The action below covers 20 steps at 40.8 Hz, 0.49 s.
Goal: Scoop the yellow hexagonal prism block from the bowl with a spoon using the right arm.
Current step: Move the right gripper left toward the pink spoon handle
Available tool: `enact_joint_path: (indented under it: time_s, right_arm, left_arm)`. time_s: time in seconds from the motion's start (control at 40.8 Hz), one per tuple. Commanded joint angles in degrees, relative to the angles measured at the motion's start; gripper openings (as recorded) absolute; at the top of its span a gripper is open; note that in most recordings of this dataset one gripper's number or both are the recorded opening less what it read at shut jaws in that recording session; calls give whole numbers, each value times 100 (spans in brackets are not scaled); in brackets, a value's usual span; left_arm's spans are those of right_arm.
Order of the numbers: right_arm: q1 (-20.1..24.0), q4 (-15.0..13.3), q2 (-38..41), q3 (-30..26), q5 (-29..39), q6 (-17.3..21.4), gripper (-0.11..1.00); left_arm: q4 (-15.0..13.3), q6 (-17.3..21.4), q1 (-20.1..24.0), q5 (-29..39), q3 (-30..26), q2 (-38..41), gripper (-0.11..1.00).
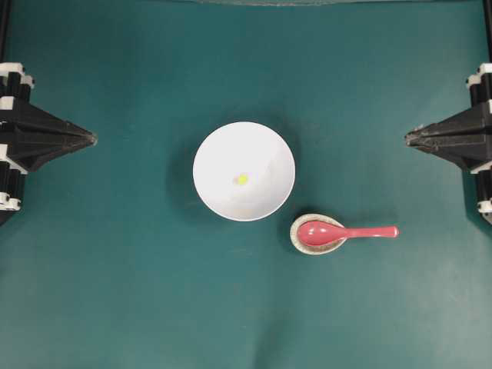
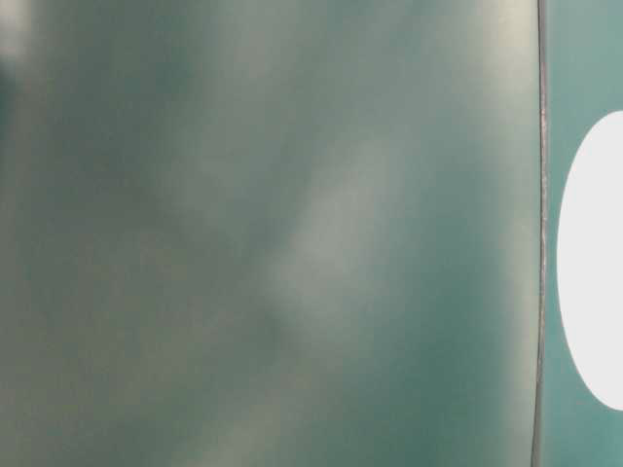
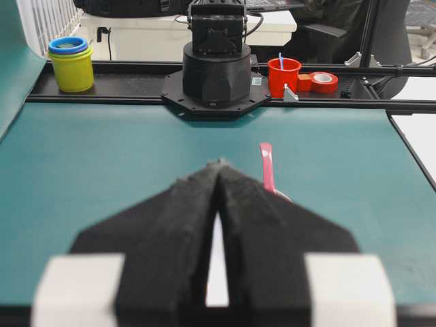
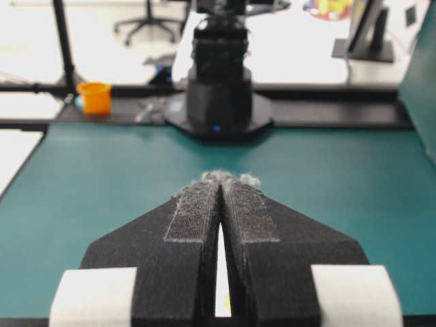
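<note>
The white bowl point(image 1: 261, 146) stands at the table's middle with the tiny yellow hexagonal block point(image 1: 242, 179) inside it. The red-pink spoon point(image 1: 346, 232) lies just right of and below the bowl, its scoop in a speckled beige spoon rest point(image 1: 297, 239) and its handle pointing right. My left gripper point(image 1: 92, 139) is shut and empty at the far left edge. My right gripper point(image 1: 408, 137) is shut and empty at the far right edge, well above the spoon's handle. In the left wrist view the spoon handle point(image 3: 266, 167) shows past the shut fingertips point(image 3: 218, 164). The right wrist view shows shut fingertips point(image 4: 221, 178).
The table-level view shows only blurred green cloth and the bowl's white side point(image 2: 594, 263). Beyond the far table edge stand a red cup point(image 3: 283, 76), a tape roll point(image 3: 323, 82), stacked yellow cups point(image 3: 70, 65) and an orange cup point(image 4: 94, 97).
</note>
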Motion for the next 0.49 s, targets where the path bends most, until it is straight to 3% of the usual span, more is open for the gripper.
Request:
enact_joint_path:
  time_s: [0.0, 0.049, 0.393, 0.466]
  right_arm:
    - [-18, 0, 97, -79, -18, -26, 0]
    - [-18, 0, 237, -88, 9, 0, 0]
    - [-26, 9, 325, -141, -18, 53, 1]
    - [-26, 18, 325, -149, 0, 53, 6]
  left_arm:
    - [79, 18, 44, 70, -202, 44, -1]
    - [79, 18, 53, 88, -246, 44, 4]
    - [79, 9, 53, 88, -272, 70, 3]
    - [79, 9, 62, 88, -281, 70, 3]
